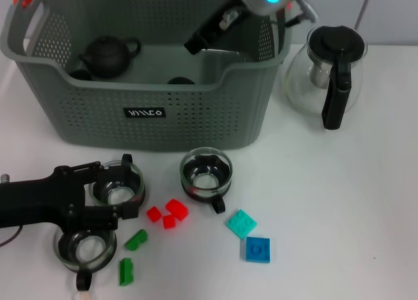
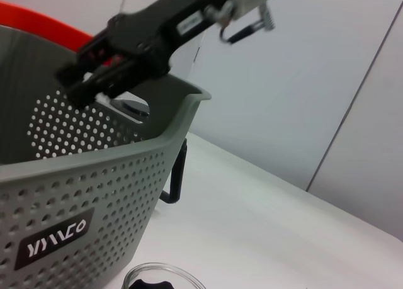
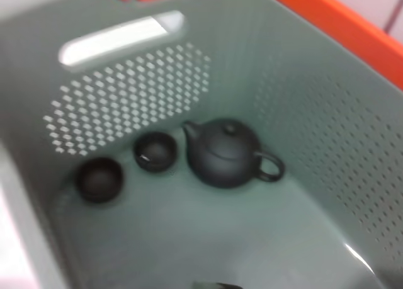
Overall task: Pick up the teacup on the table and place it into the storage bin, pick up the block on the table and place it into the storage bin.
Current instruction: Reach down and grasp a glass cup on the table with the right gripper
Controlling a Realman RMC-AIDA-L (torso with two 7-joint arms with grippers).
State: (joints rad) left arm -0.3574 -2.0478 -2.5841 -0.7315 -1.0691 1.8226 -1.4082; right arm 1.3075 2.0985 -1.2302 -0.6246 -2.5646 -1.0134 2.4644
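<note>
The storage bin [image 1: 196, 120] stands at the back of the table; its inside [image 3: 302, 144] holds a black teapot [image 3: 223, 152] and two small dark cups [image 3: 154, 152]. My right gripper [image 1: 196, 44] reaches down into the bin from the right, also seen in the left wrist view [image 2: 85, 84]. Three glass teacups stand in front of the bin: one [image 1: 117, 185] with my left gripper [image 1: 108, 190] above it, one [image 1: 85, 248] just nearer, one [image 1: 206, 172] in the middle. Red blocks [image 1: 171, 213], green blocks [image 1: 136, 240], a cyan block [image 1: 241, 223] and a blue block [image 1: 257, 250] lie loose.
A glass pot with a black handle [image 1: 330, 71] stands right of the bin. White table stretches to the right of the blocks. The bin's front wall [image 2: 94, 201] rises close ahead of the left wrist.
</note>
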